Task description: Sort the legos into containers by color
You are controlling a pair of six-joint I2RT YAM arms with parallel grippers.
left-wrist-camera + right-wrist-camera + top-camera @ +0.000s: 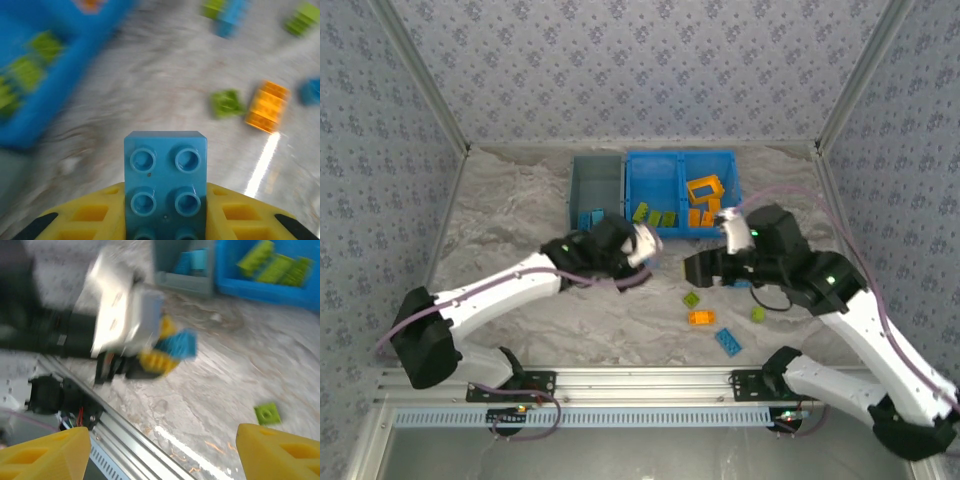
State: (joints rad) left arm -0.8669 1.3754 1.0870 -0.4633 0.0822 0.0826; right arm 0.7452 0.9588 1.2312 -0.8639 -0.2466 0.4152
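**Blue brick clamped in the left gripper; right gripper open and empty**

The blue brick [165, 185] sits between the yellow fingers [90, 217] of the left gripper [165, 220]. Its studs face the wrist camera, and the jaws are closed against its two sides. Ahead of these jaws and to the right, a lime brick [227, 103] and an orange brick [267, 106] lie just beside each other on the table [165, 75]. Ahead and to the left is the bright blue bin [55, 90], blurred, with lime bricks in it.

From above, the left gripper is near the front walls of the grey-blue bin [595, 170] and the bright blue bin. An orange frame [705, 189] lies in the bright blue bin's right compartment.

The right gripper [162, 440] has its jaws spread wide with nothing between them. The left gripper and its brick lie ahead of them.
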